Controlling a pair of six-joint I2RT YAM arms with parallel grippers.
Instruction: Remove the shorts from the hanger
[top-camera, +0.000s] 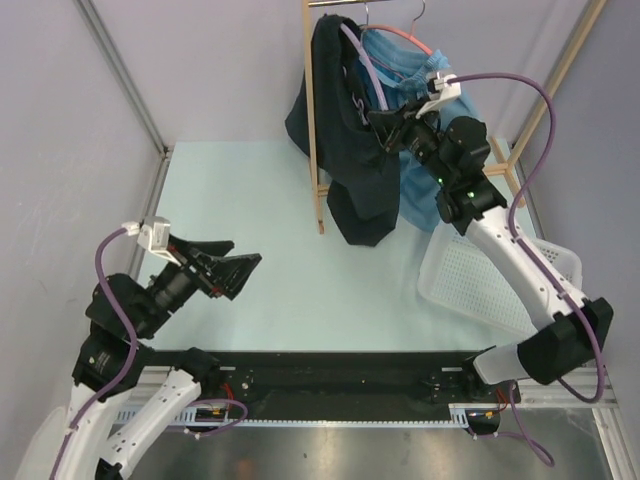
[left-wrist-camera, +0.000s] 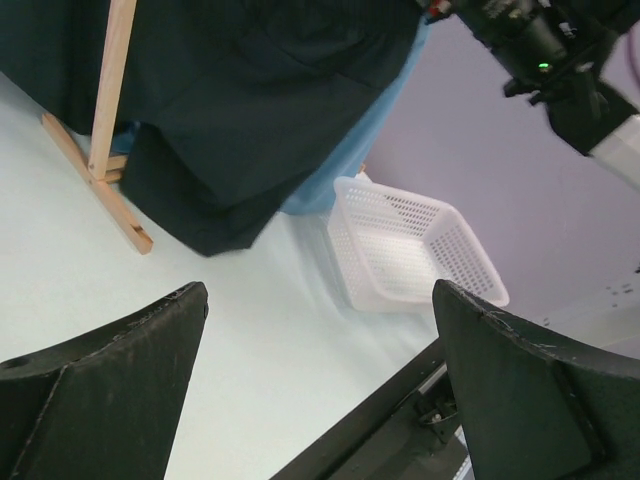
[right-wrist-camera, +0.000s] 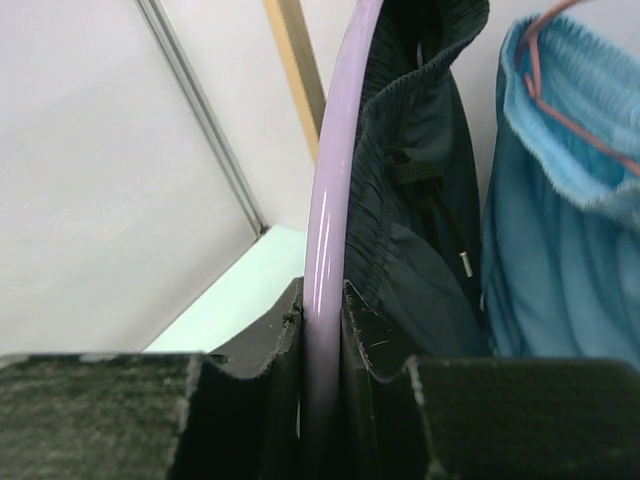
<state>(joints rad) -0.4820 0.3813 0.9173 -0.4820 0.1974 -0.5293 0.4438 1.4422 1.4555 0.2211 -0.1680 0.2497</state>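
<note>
1. Top external: the black shorts (top-camera: 355, 160) and the light blue shorts (top-camera: 418, 190) hang from the wooden rack (top-camera: 313, 120) at the far side of the table (top-camera: 250, 200). The right gripper (top-camera: 386, 120) reaches into them. The left gripper (top-camera: 240, 265) hovers well apart.
2. Left wrist: its fingers (left-wrist-camera: 110, 400) are spread wide and hold nothing. A white basket (left-wrist-camera: 410, 240) lies beyond.
3. Right wrist: the pads pinch the lilac hanger (right-wrist-camera: 330, 200), with the black waistband just behind.

Open table (top-camera: 250, 200) left of rack post (top-camera: 314, 130); shorts (top-camera: 350, 150) and basket (top-camera: 480, 285) close at right.
</note>
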